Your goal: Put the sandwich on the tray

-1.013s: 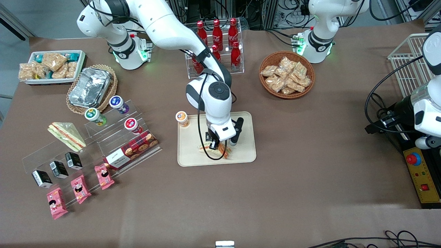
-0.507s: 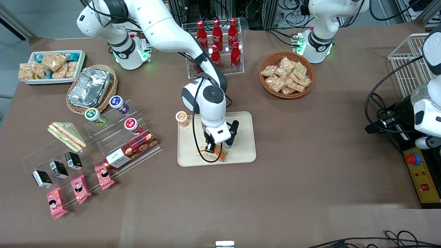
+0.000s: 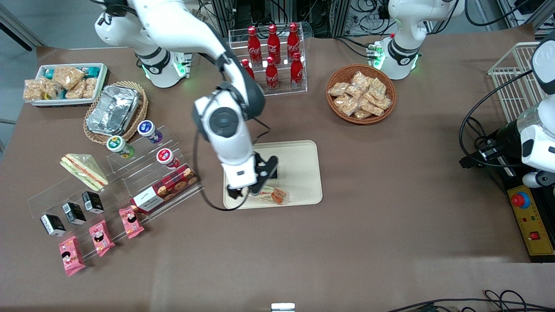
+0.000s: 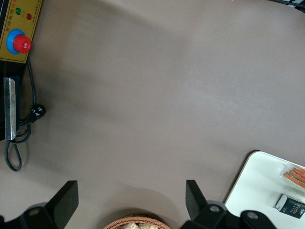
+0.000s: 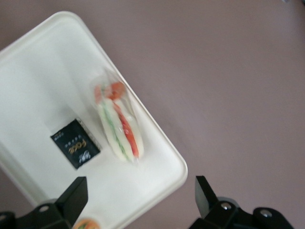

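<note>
A: Right wrist view, for your notes: the sandwich [image 5: 118, 123] lies on the tray [image 5: 157, 183], on its side, red and green filling edge showing, close to the tray's rim. Nothing grips it.

B: And the hand?

A: You see the hand [image 5: 138, 202] with its fingers [image 5: 72, 194] spread wide, nothing between them. Released, then. The sandwich sits under it, apart from both fingers.

B: What lies beside the sandwich?

A: One small black packet [image 5: 75, 143], flat on the tray, just beside the sandwich and not touching it. An orange-lidded cup [image 5: 85, 224] peeks in near one finger.

B: Front view, what do you get there?

A: The hand [image 3: 249, 184] hangs above the tray's [image 3: 303, 173] working-arm end, raised off it. The sandwich [image 3: 274, 194] shows just beside the hand, at the tray's edge nearest the camera. The black packet [image 3: 272, 171] is partly covered by the hand.

B: The twin?

A: A second sandwich [image 3: 83, 170] rests on the clear acrylic stand, well away from the hand, toward the working arm's end.

B: Left wrist view?

A: Only a tray corner [image 4: 259, 179], a bit of the sandwich [image 4: 294, 174], the black packet [image 4: 290, 206], a basket's edge and a red-button box.
</note>
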Available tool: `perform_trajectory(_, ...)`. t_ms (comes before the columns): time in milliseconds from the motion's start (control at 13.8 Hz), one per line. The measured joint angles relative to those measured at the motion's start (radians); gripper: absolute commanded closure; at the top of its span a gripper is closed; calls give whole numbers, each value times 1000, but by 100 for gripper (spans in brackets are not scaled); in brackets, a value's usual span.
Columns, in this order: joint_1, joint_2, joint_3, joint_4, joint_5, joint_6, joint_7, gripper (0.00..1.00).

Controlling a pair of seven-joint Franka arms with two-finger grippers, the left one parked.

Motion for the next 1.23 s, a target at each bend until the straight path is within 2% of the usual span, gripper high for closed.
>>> perform_trajectory(289,-71,-120,-17,0,0,-150,140,0)
perform_trajectory(724,-122,-238,-178,0,1,-349,186,0)
perform_trajectory(941,-220,-302,-189,-1,2,-414,296,0)
perform_trajectory(1230,-307,-323,-181,-5,1,-426,322,0)
